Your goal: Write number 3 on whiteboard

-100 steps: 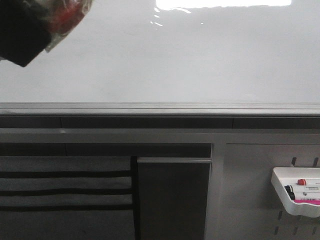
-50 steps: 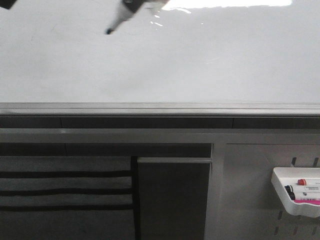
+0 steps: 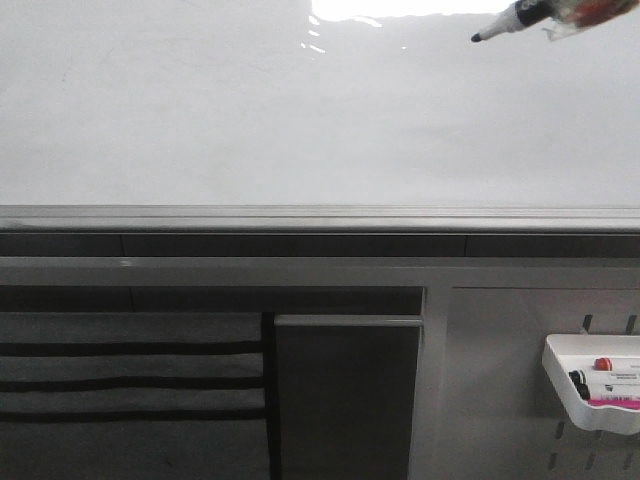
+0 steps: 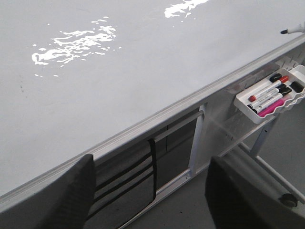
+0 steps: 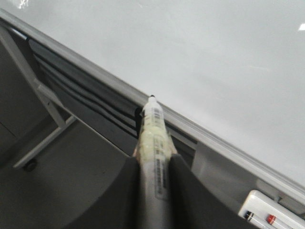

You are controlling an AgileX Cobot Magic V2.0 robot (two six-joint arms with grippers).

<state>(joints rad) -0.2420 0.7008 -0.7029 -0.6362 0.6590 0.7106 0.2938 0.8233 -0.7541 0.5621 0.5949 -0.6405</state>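
The whiteboard (image 3: pixel 300 120) is glossy white with glare at its top, and no number 3 shows on it in any view. My right gripper (image 5: pixel 153 160) is shut on a black-tipped marker (image 5: pixel 153 129), whose tip points toward the board's grey lower frame edge. In the front view the marker (image 3: pixel 510 20) juts in from the top right, tip pointing left and held just off the board. Its tip also shows in the left wrist view (image 4: pixel 293 29). My left gripper (image 4: pixel 150 191) is open and empty, out of the front view.
A white marker tray (image 3: pixel 560 375) with several markers hangs on the grey slotted panel at the lower right; it also shows in the left wrist view (image 4: pixel 248 107). A grey frame rail (image 3: pixel 300 218) runs under the board, with dark slotted panels below.
The marker has swept from the top left of the front view across to the top right. The dark gripper body seen at the top left a second ago has left the frame.
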